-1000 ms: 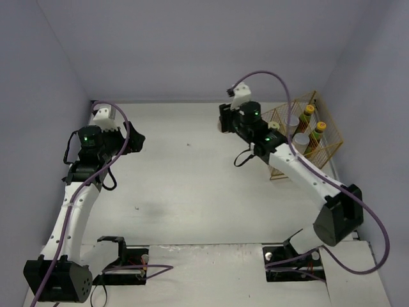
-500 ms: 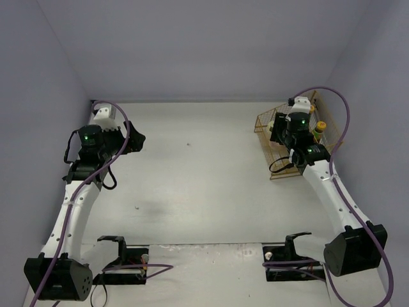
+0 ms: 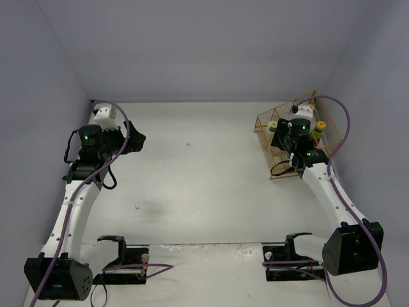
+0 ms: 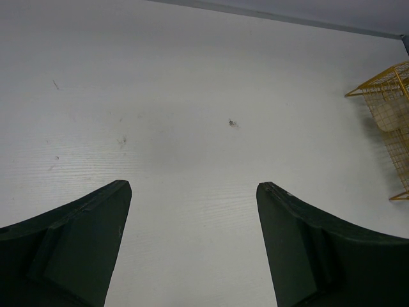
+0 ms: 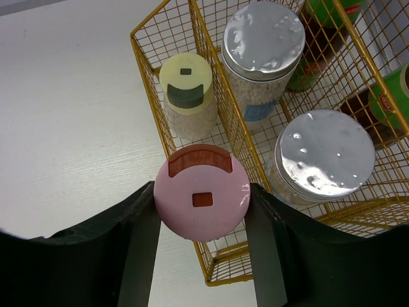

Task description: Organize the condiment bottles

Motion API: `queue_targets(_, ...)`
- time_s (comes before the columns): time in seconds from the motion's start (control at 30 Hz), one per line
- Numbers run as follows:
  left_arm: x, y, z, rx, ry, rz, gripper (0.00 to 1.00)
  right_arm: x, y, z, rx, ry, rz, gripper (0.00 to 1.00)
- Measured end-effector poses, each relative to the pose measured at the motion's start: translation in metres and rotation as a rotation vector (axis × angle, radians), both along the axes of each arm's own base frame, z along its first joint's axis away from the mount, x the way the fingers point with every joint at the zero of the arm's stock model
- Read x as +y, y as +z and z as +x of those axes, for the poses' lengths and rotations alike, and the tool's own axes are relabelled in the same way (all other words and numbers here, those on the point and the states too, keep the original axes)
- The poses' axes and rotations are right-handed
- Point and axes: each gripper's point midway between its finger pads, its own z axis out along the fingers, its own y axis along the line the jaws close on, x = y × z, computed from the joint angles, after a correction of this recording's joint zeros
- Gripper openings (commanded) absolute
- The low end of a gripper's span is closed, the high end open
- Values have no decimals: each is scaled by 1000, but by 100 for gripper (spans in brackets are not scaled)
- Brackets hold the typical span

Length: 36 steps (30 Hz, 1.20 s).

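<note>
In the right wrist view my right gripper point(image 5: 202, 211) is shut on the pink-lidded jar point(image 5: 202, 200), seen from above, over the near left corner of the gold wire basket point(image 5: 148, 62). Inside the basket stand the pale yellow-green-lidded jar point(image 5: 186, 86), two silver-lidded jars point(image 5: 263, 38) point(image 5: 327, 153) and the slim dark sauce bottles point(image 5: 386, 99). From above, the right gripper point(image 3: 291, 132) hangs over the basket point(image 3: 264, 121), and a yellow cap point(image 3: 321, 126) shows behind it. My left gripper point(image 4: 193, 186) is open over bare table, far from the basket.
The basket point(image 4: 383, 89) stands at the back right of the table, close to the right wall. The left arm point(image 3: 96, 144) hovers at the table's left side. Cable clamps sit at the near edge by both arm bases.
The right arm has swung from the table's back middle to the right, carrying the pink-lidded jar over the basket. The left arm has not moved.
</note>
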Motion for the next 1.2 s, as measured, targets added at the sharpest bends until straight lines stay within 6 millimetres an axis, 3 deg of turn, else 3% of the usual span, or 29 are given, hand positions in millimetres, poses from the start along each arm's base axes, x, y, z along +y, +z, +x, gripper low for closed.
queue_targets(0.27,0,0,0,0,0,0,80,-4,0,2,-22,-35,9,3)
queue_targets(0.6,-1,0,0,2,0,-10,80,-16,6,-10,-39,-88,-19,3)
queue_targets(0.77,-2,0,-1,3,-7,-14,80,-16,5,-12,-40,-93,-18,11)
queue_targets(1.0,-3,1,-1,2,-8,-14,80,-15,-39,-20,49,-91,-15,17)
queue_targets(1.2,-3,1,-1,2,-10,-15,80,-14,-52,-23,69,-84,-11,45)
